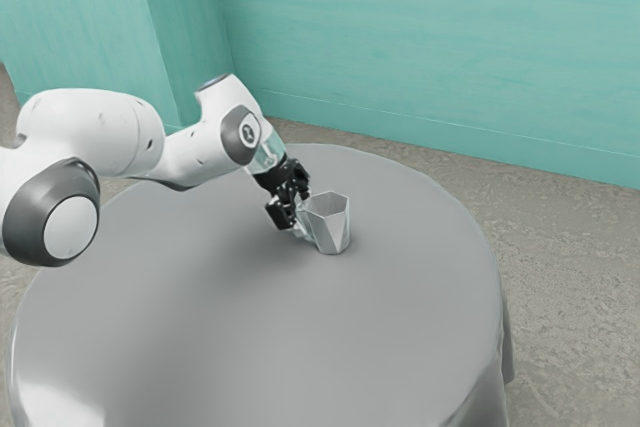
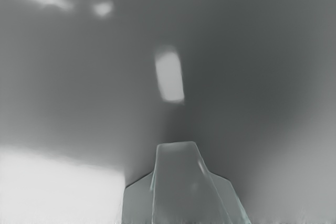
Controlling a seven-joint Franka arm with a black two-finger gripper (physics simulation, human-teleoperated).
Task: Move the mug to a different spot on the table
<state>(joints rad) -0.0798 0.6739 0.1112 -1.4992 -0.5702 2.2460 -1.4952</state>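
Observation:
A pale grey faceted mug (image 1: 330,223) stands upright near the middle of the round grey table (image 1: 250,347). My black gripper (image 1: 289,217) comes down at a slant from the exterior view's left and meets the mug on its handle side. The fingers look closed on the handle. In the wrist view the mug's handle (image 2: 181,182) rises blurred just under my hand, with the mug's body spreading behind it and the table's glossy top beyond.
The table top (image 1: 400,327) stretches wide toward the exterior view's left and front of the mug. Its edge drops to a speckled floor (image 1: 570,267). A teal wall (image 1: 450,37) stands behind. My white arm (image 1: 120,147) hangs over the table's left part.

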